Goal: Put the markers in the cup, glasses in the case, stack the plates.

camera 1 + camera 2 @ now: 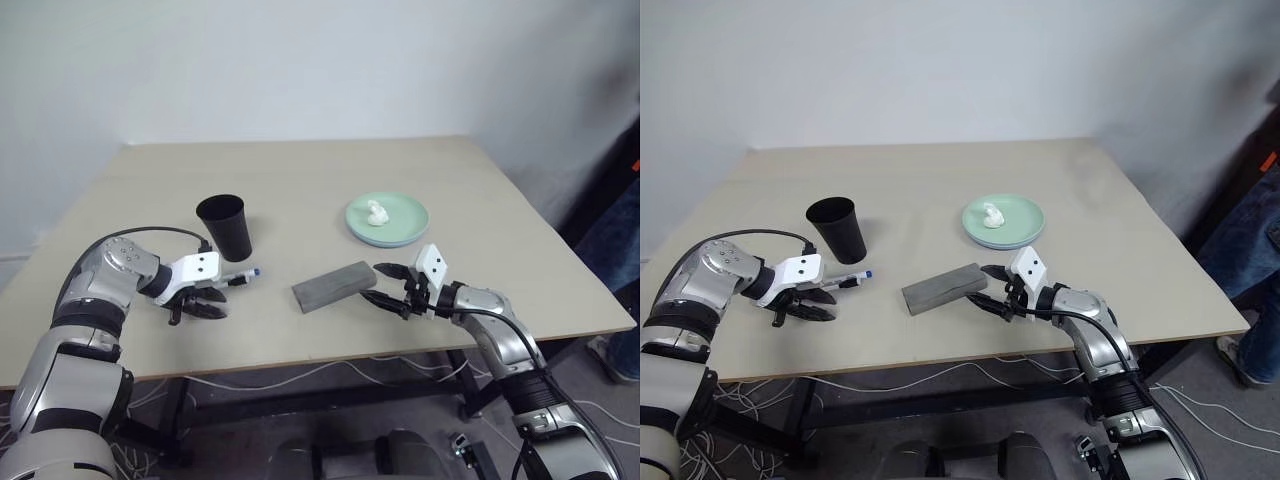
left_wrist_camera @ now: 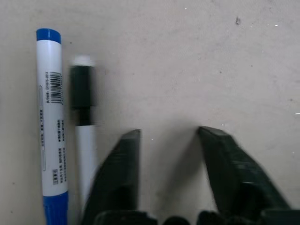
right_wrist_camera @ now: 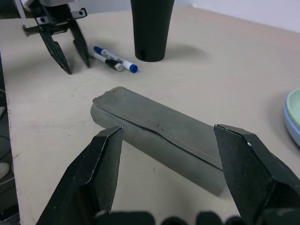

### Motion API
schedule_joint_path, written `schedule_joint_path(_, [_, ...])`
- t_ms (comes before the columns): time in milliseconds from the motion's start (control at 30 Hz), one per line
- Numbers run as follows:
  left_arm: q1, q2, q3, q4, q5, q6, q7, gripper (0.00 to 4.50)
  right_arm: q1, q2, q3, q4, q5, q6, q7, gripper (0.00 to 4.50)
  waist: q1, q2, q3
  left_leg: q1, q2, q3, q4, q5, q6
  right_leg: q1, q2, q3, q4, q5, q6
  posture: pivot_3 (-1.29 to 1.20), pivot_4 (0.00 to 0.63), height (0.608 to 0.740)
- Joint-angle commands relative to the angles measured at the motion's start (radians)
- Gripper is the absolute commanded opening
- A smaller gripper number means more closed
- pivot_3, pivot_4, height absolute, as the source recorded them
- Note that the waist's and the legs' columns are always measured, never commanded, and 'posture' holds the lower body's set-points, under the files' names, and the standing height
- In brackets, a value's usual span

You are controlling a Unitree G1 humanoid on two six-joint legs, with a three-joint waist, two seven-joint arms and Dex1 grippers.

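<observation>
Grabbing a marker is the step in hand, I judge: left gripper [image 1: 204,304], lower left of frame, fingers apart and empty, sits beside two markers [image 2: 51,126] lying side by side on the table [image 1: 300,190]; shift sideways to straddle one barrel only. Cup [image 1: 225,227] stands upright just above them, close enough to get knocked. Right gripper [image 1: 392,287], lower centre-right, spread wide, empty, facing the closed case [image 1: 334,285]. Stacked plates [image 1: 387,219] upper right, something small and white on top.
</observation>
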Motion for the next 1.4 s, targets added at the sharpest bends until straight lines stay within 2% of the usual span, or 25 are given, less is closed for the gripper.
schedule_joint_path(33, [-0.02,-0.002,-0.006,0.037,0.025,-0.008,0.012,0.44,-0.004,-0.005,-0.02,-0.045,0.005,-0.019,-0.009,3.37,0.0,0.0,0.0,0.0,0.0,0.0,0.0,0.0,0.0,0.0,0.0,0.0,0.0,0.0,-0.001,0.0,0.0,0.74])
schedule_joint_path(100, [-0.029,-0.001,0.001,0.046,0.019,-0.009,0.01,0.02,-0.005,-0.004,-0.018,-0.042,0.004,-0.02,-0.012,3.37,-0.001,0.0,0.0,0.0,0.001,-0.001,0.0,0.0,0.0,0.0,0.0,-0.001,0.0,0.001,-0.002,0.0,0.0,0.74])
schedule_joint_path(267, [-0.035,-0.001,0.03,0.047,-0.011,-0.009,-0.002,0.02,-0.014,0.0,-0.013,-0.028,0.0,-0.026,-0.014,3.37,-0.001,0.0,0.0,0.0,0.001,0.0,0.0,0.0,0.0,-0.001,0.0,-0.001,0.0,0.001,-0.002,0.0,0.0,0.74])
schedule_joint_path(433, [-0.067,-0.006,0.074,0.037,-0.06,0.062,-0.034,0.02,-0.031,0.006,-0.008,-0.004,-0.004,-0.036,-0.014,3.37,-0.001,-0.001,0.0,-0.002,0.001,0.0,0.0,0.0,0.0,-0.002,0.0,-0.002,-0.001,0.001,-0.001,0.0,0.0,0.74])
schedule_joint_path(467, [-0.077,-0.003,0.079,0.039,-0.063,0.073,-0.046,0.42,-0.036,0.008,-0.008,0.001,-0.005,-0.038,-0.014,3.37,-0.001,-0.001,0.0,-0.003,0.001,0.001,0.0,0.0,0.0,-0.003,0.0,-0.001,-0.001,0.001,-0.001,0.0,0.0,0.74])
schedule_joint_path(533, [-0.102,0.003,0.082,0.051,-0.056,0.077,-0.051,0.92,-0.048,0.012,-0.007,0.017,-0.007,-0.044,-0.015,3.37,-0.001,-0.005,0.0,-0.005,0.001,0.001,0.0,0.0,0.0,-0.005,0.0,-0.001,-0.002,0.0,-0.001,0.0,0.0,0.74])
schedule_joint_path(667, [-0.193,0.005,0.063,0.103,-0.019,0.085,-0.031,2.33,-0.078,0.022,-0.008,0.049,-0.011,-0.049,-0.011,3.37,-0.002,-0.007,0.001,-0.007,0.001,0.002,0.0,0.001,0.003,-0.006,0.0,-0.001,-0.003,0.0,0.0,0.0,0.0,0.74])
schedule_joint_path(933, [-0.315,-0.015,-0.002,0.21,0.076,0.123,-0.053,2.33,-0.11,0.017,0.001,0.071,-0.017,-0.023,0.021,3.37,-0.002,-0.007,0.001,-0.006,0.001,0.002,0.0,0.001,0.003,-0.006,0.0,-0.001,-0.002,0.0,0.0,0.0,0.0,0.74])
schedule_joint_path(1400, [-0.289,-0.103,-0.03,0.261,0.135,0.156,0.029,2.33,-0.104,-0.003,0.004,0.067,-0.027,0.004,0.043,3.37,-0.002,-0.008,0.001,-0.007,0.001,0.002,0.001,0.001,0.003,-0.007,0.0,-0.001,-0.002,0.0,0.0,0.0,0.0,0.74])
